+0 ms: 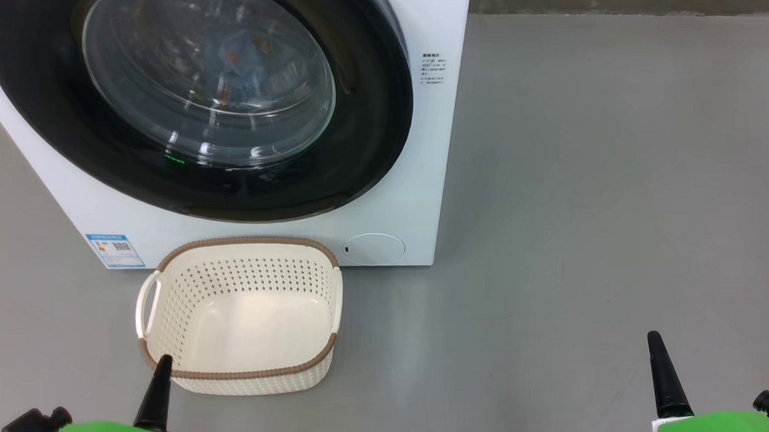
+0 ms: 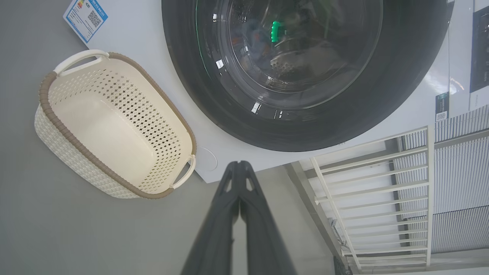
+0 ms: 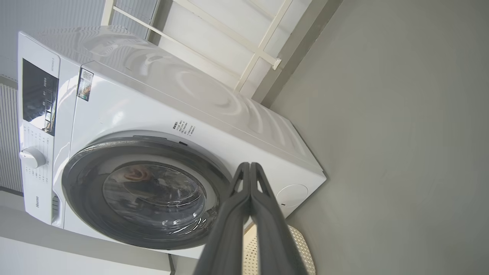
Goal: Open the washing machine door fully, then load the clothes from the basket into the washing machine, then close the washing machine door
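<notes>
The big white boxy front-loading washing machine (image 1: 420, 146) stands on the grey floor (image 1: 587, 186), its top cut off by the head view's upper edge. Its large round door (image 1: 195, 84), with a glossy black rim and a bulging clear glass centre, sits flush against the front, closed. Behind the glass, light blue fabric with orange prints, the clothes (image 1: 242, 57), lies in the drum. Glare and reflections blur it, so separate garments cannot be made out.

At 6 o'clock of the door, just beside the machine's front, sits the small cream perforated plastic basket (image 1: 245, 281) with a brown woven-look rim, showing its bare bottom. In the right wrist view most of it is cut off by the lower edge. A blue label sticker (image 1: 115, 250) lies at 10 o'clock of the basket and a round white cap (image 1: 374, 249) at 2 o'clock.

The left hand (image 1: 164, 360) rises at 7 o'clock of the head view. Its two dark fingers are pressed together on nothing, and its tip overlaps the basket's near rim, though contact cannot be told there. The left wrist view shows the basket apart, at 9 o'clock of the tips. The right hand (image 1: 653, 336), at 4 o'clock, is likewise closed and holds nothing, over bare floor well apart from the machine.
</notes>
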You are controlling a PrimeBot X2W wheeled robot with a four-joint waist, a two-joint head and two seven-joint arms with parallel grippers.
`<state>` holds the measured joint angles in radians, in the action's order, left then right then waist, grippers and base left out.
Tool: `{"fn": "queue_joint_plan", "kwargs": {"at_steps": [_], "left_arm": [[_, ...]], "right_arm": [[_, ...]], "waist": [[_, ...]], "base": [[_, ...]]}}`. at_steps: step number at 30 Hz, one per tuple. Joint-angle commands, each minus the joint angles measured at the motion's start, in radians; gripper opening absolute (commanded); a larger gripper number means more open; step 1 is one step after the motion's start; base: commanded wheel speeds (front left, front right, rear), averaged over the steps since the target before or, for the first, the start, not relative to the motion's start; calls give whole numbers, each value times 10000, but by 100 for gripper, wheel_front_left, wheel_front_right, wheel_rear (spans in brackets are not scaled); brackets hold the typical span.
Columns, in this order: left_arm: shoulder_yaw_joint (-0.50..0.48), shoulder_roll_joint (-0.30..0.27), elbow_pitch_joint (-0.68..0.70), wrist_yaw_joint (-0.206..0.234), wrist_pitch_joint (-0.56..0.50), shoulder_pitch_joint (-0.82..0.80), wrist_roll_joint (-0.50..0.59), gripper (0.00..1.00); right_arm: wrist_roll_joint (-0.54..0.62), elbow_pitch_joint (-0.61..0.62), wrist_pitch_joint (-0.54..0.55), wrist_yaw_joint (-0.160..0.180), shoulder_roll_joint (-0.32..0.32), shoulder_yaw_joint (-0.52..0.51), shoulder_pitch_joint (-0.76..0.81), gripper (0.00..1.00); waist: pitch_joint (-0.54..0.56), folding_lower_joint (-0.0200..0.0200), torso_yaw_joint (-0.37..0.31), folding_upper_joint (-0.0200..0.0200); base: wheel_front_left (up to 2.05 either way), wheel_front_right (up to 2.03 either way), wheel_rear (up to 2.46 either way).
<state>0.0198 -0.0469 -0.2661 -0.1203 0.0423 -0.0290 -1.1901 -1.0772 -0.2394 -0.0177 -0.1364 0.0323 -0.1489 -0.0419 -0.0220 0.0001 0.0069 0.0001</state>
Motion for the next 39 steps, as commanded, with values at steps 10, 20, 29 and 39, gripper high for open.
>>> {"fn": "queue_joint_plan", "kwargs": {"at_steps": [10,20,29,39], "left_arm": [[-466,-202,219,-74,-362,-548,-1227,0],[-624,-218,220,-82,-629,-609,-2134,0],[-787,-231,220,-91,-900,-671,-3045,0],[-988,-245,221,-101,-1231,-746,-4146,0]], "right_arm": [[-1475,154,369,42,136,219,-452,0],[-2558,95,634,46,148,257,-510,0],[-3650,37,901,51,160,294,-569,0],[-4972,-34,1225,56,175,340,-641,0]], "waist": [[47,-1,-17,-1],[87,-1,-32,-1],[128,-1,-46,-1],[177,-1,-64,-1]], "base": [[0,0,0],[0,0,0],[0,0,0],[0,0,0]]}}
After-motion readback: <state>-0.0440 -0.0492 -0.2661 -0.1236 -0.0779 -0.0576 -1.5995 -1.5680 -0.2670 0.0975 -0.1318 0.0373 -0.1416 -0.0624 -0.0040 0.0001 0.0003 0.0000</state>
